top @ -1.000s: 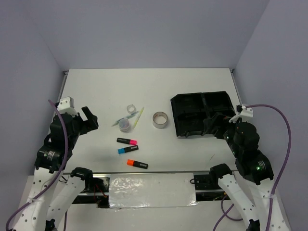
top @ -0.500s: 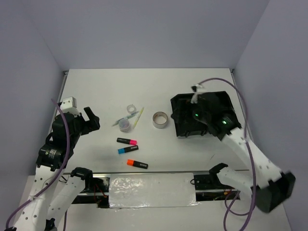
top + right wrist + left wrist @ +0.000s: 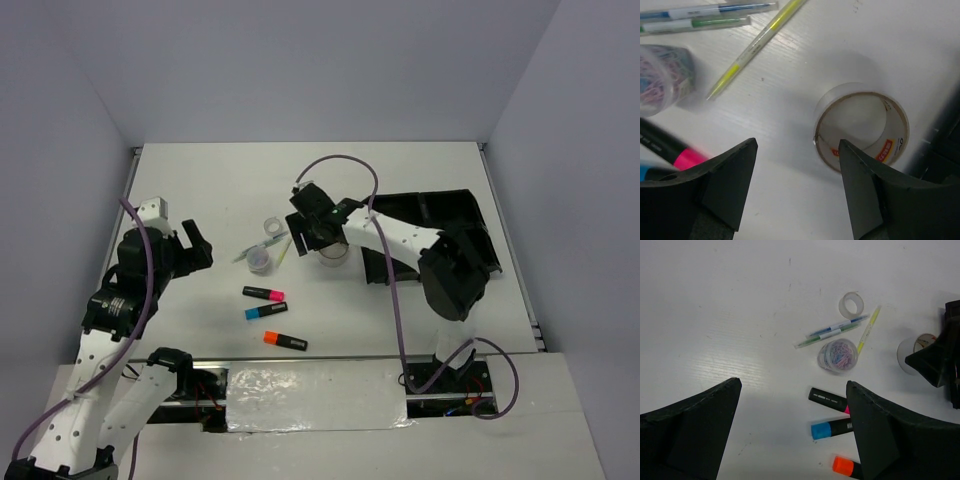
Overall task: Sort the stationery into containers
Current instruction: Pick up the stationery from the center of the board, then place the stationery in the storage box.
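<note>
Since the earlier frame, the right arm had been swung from over the black organiser tray (image 3: 455,208) across to the grey tape roll (image 3: 887,147), while the left arm had been shifted only slightly. The right pincer (image 3: 797,146) was seen with its jaws apart and nothing gripped; bare table (image 3: 785,125) was shown between its fingertips. The tape roll was found lying flat just ahead of that pincer, offset towards the finger on the right of the wrist view rather than centred in the gap. Whether that finger touched it could not be told. From above, the roll was only partly covered by the pincer, just left of the tray. The yellow-green pen (image 3: 757,42), the clear pot (image 3: 662,75) and the pink highlighter (image 3: 682,156) were seen on the pincer's other side. The left pincer (image 3: 795,385) was held wide open and empty, well apart from the roll.
</note>
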Motion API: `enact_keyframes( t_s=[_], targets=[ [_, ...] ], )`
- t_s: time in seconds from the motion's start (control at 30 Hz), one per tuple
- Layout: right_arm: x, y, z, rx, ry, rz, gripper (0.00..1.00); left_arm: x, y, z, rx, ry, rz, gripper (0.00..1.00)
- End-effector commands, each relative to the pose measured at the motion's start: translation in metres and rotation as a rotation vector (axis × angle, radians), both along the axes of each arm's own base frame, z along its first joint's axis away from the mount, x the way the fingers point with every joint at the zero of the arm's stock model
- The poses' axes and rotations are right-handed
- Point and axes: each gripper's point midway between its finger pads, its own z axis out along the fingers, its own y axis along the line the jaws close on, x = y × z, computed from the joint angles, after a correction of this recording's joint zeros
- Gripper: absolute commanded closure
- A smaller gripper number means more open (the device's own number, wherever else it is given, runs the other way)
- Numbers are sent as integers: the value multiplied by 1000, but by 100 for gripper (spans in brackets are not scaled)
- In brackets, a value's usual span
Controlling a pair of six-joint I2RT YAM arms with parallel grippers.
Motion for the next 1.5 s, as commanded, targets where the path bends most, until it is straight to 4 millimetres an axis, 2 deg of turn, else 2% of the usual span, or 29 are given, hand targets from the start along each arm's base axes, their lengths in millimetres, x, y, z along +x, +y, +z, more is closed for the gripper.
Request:
enact_keyframes(
  t_s=[0.0,0.17,0.33,0.4,0.47,0.5,0.57,0.6,0.63,0.67,0.73,0.8,0.9,0.97,1.0,1.07,1.13,1.17,1.27,1.33,1.47],
  targets=[
    [14,2,-3,-48,-23,-16,27,6,-4,9,-4,-40,-23,1],
    [20,2,-23,-84,-11,-27,33,7,-7,7,-5,-33,-39,1],
    [17,1,-47,-108,31,-23,51,9,-9,5,-4,-20,-49,1],
    [16,2,-48,-107,30,-19,68,10,-9,3,-2,-15,-53,1],
    [19,-1,-42,-112,9,-35,69,10,-10,3,-2,-11,-52,1],
    [21,-1,-38,-108,1,-35,74,11,-10,3,-1,-11,-53,1],
    [23,2,-18,-81,-36,-23,78,11,-10,1,0,-2,-53,1],
    [22,2,-11,-60,-45,-16,91,11,-10,1,1,-2,-52,1],
    [23,6,1,-32,-70,-5,94,12,-10,0,2,3,-52,1],
    [23,8,26,18,-109,7,95,12,-10,0,1,3,-53,1],
    [25,3,49,50,-151,7,95,12,-10,0,3,5,-57,1],
    [32,-5,79,82,-198,-11,95,13,-11,-1,1,8,-58,1],
    [54,-32,97,70,-225,-73,94,14,-12,-2,2,14,-61,1],
    [62,-53,94,25,-199,-123,94,14,-11,-4,4,18,-59,1],
    [74,-68,98,17,-205,-167,94,14,-11,-4,4,18,-59,1],
    [86,-96,88,-27,-180,-239,94,13,-11,-3,4,14,-59,1],
    [92,-113,86,-36,-179,-285,94,13,-11,-3,4,14,-59,1],
    [97,-128,86,-46,-184,-322,94,13,-11,-3,4,14,-59,1],
    [103,-152,82,-62,-175,-379,93,14,-12,-3,3,16,-63,1],
    [105,-159,80,-68,-173,-391,92,14,-12,-3,2,18,-66,1],
    [104,-176,63,-98,-137,-425,91,14,-12,-4,3,19,-67,1]
  ],
)
